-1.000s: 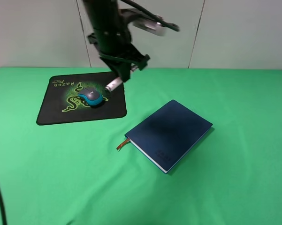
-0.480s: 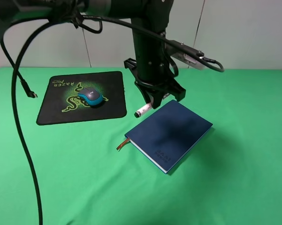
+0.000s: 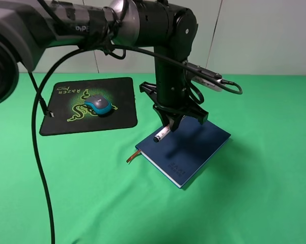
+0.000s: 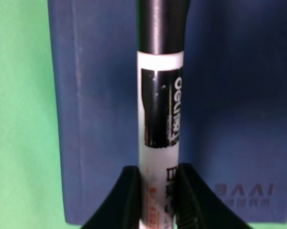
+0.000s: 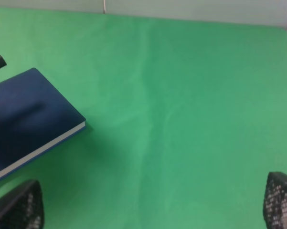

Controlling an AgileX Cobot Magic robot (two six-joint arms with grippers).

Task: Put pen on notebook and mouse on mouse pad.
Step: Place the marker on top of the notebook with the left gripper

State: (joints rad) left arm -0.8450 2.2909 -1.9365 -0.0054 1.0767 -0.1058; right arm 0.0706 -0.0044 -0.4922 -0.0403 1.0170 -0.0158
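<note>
The left gripper holds the pen over the notebook. Its two black fingers are closed on the white barrel, one on each side, near the end opposite the black cap. In the left wrist view the pen runs lengthwise above the blue cover, with black print visible on the barrel and embossed lettering showing on the cover beside the fingers. In the high view the pen hangs tilted, its lower end over the notebook's left edge; whether it touches the cover cannot be told.

The notebook lies closed on the green table, near the table's middle, turned at an angle to the table edges. A brown ribbon sticks out from its left corner onto the cloth.

The mouse sits on the mouse pad, near the pad's centre, over the green logo. The pad lies toward the rear left of the table, well apart from the notebook.

The right gripper shows only its two fingertips at the sides of the right wrist view, spread wide and holding nothing, above bare green cloth. One corner of the notebook with its light page edge is visible there.
</note>
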